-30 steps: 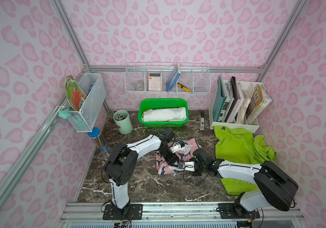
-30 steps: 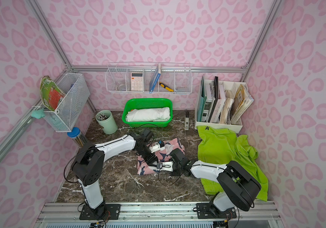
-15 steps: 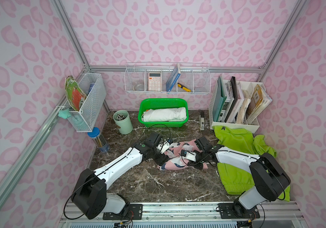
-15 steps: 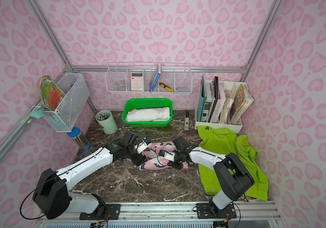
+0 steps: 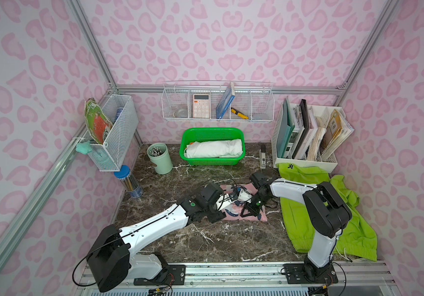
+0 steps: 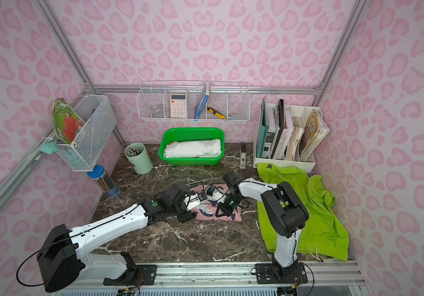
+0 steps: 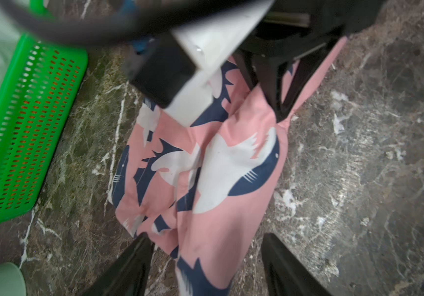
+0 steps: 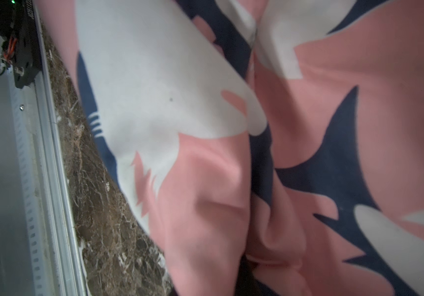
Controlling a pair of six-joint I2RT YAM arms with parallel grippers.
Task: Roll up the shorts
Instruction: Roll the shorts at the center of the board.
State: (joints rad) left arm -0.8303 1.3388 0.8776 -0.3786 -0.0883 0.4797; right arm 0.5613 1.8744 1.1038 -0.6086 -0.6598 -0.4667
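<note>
The pink shark-print shorts (image 5: 234, 214) (image 6: 207, 214) lie bunched lengthwise at mid-table. My left gripper (image 7: 205, 237) is open and low over the marble, and one end of the pink cloth lies between its black fingers (image 7: 139, 258). At the other end my right gripper (image 5: 248, 211) (image 7: 280, 112) is shut on a pinched fold of the pink shorts (image 8: 205, 179), whose cloth fills the right wrist view and hides the jaws. The lime green shorts (image 5: 308, 184) (image 6: 318, 212) lie spread at the right, partly under the right arm.
A green basket (image 5: 188, 135) (image 7: 26, 128) holding rolled white cloth stands behind the shorts. A mint pen cup (image 5: 161, 159) and a pencil tube (image 5: 130, 182) are at the back left. A white file holder (image 5: 305, 160) stands at the back right, wire racks hang on the walls.
The left arm has stretched out low across the table. Both grippers and the pink shorts stayed at mid-table, and the cloth went from flatter to a narrow bunch.
</note>
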